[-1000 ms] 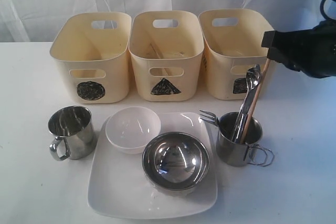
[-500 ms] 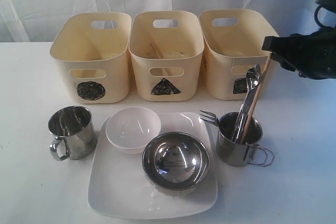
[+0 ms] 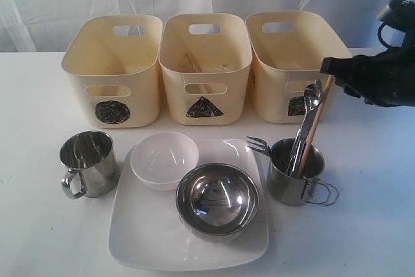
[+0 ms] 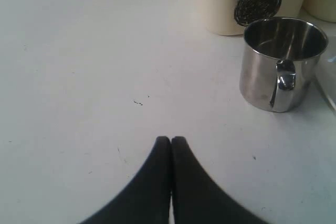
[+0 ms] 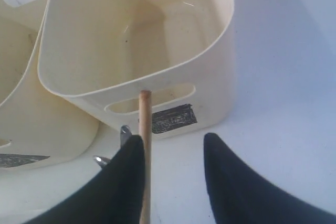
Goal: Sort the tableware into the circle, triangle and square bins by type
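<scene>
While right claw (image 5: 173,139) gapes, chopstick (image 5: 145,129) at inner edge, left claw (image 4: 171,139) closed.

No letters or numbers can be read, only hand-drawn signs. The left cream plastic tub (image 3: 111,63) bears a black scribbled circle (image 3: 112,112), the middle cream tub (image 3: 205,56) a black triangle (image 3: 204,107), and the right cream tub (image 3: 285,56) a black square (image 3: 297,105) — partly hidden behind metal cutlery (image 3: 305,134).

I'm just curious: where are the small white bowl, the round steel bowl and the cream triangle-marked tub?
small white bowl (image 3: 165,155): exterior view, inside.
round steel bowl (image 3: 217,198): exterior view, inside.
cream triangle-marked tub (image 3: 237,98): exterior view, front wall.
</scene>
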